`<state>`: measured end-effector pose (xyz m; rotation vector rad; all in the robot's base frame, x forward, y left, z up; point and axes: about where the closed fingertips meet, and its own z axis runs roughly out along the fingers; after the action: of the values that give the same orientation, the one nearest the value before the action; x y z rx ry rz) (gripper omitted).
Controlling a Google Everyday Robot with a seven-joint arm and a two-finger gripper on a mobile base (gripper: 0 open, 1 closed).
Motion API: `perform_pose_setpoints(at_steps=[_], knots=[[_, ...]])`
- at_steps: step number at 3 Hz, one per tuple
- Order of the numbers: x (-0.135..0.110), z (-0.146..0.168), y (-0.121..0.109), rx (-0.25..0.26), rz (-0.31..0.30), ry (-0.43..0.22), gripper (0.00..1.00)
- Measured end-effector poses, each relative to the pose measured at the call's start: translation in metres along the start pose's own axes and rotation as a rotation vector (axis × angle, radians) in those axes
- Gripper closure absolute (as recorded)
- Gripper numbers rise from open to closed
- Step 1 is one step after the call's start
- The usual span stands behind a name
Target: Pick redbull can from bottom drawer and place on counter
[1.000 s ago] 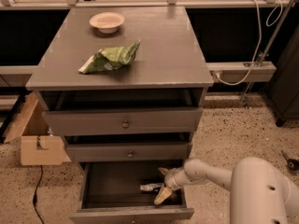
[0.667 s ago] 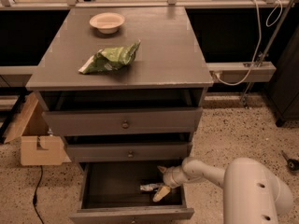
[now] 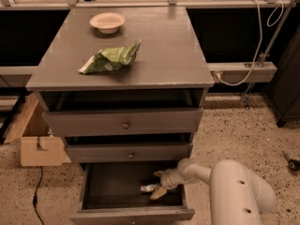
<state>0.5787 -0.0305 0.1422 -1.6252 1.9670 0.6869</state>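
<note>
The bottom drawer [image 3: 131,214] is pulled open, with a dark inside. The redbull can [image 3: 148,188] lies on its side on the drawer floor at the right, silver and shiny. My gripper [image 3: 158,184] reaches into the drawer from the right, with my white arm [image 3: 234,191] behind it. It is open, with one fingertip [image 3: 158,174] behind the can's right end and the other [image 3: 157,194] in front of it. The counter [image 3: 159,46] is the grey top of the cabinet above.
A green snack bag [image 3: 111,58] and a pale bowl [image 3: 108,21] lie on the counter. The two upper drawers [image 3: 125,124] stand slightly out. A cardboard box [image 3: 40,146] is on the floor at the left. Cables and a rail [image 3: 243,71] run at the right.
My gripper has edged slightly left toward the can inside the drawer. The can has not moved.
</note>
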Motion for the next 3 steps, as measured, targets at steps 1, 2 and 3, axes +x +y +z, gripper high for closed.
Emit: perform_pose_setpoints(at_steps=[1, 2, 3], knots=[[0.005, 0.016, 0.006, -0.028, 0.003, -0.005, 0.42], [0.007, 0.015, 0.014, -0.039, 0.001, -0.025, 0.65], [-0.005, -0.016, 0.031, -0.061, -0.021, -0.13, 0.89]])
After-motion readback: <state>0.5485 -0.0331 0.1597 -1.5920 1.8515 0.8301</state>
